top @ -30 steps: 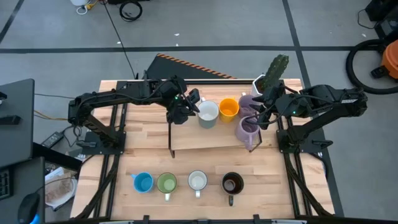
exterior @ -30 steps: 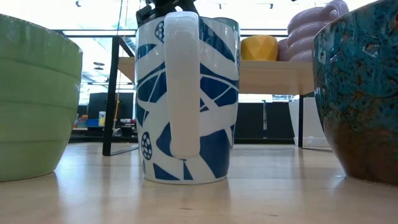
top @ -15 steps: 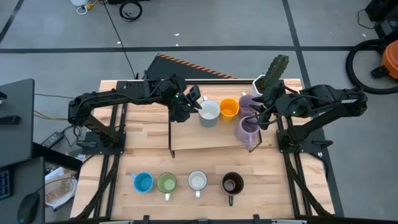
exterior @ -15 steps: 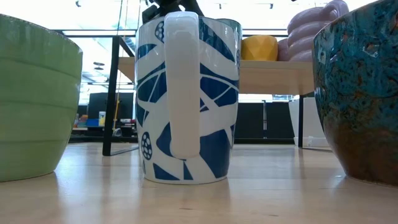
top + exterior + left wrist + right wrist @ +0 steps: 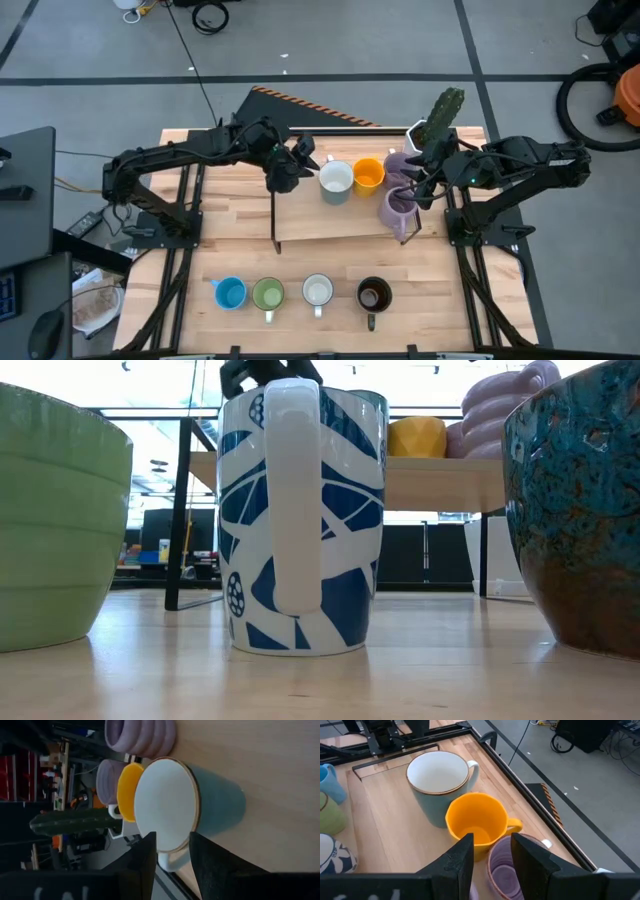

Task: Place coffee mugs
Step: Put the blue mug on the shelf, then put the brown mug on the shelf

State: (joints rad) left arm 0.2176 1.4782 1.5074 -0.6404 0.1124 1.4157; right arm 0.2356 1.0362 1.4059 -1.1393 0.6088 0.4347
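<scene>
A pale teal mug with a white inside [image 5: 335,180] [image 5: 170,805] stands on the raised wooden shelf [image 5: 340,225], beside the orange mug [image 5: 368,173] and two lilac mugs [image 5: 398,165] [image 5: 397,207]. My left gripper [image 5: 303,160] [image 5: 172,837] is open, just off that mug's handle side [image 5: 172,862]. My right gripper [image 5: 418,185] [image 5: 492,840] hangs open over a lilac mug's rim [image 5: 495,857]; I see no touch. Blue [image 5: 230,293], green [image 5: 267,294], white [image 5: 318,291] and dark brown [image 5: 373,294] mugs stand in a row near the table's near edge.
A white hexagonal pot with a cactus [image 5: 440,120] stands at the far right corner, close behind my right arm. The shelf's black legs [image 5: 180,510] stand on the table. Bare tabletop lies between the shelf and the near row of mugs.
My left gripper has risen slightly, staying beside the teal mug. The mug has stayed where it was on the shelf. My right arm has kept still.
</scene>
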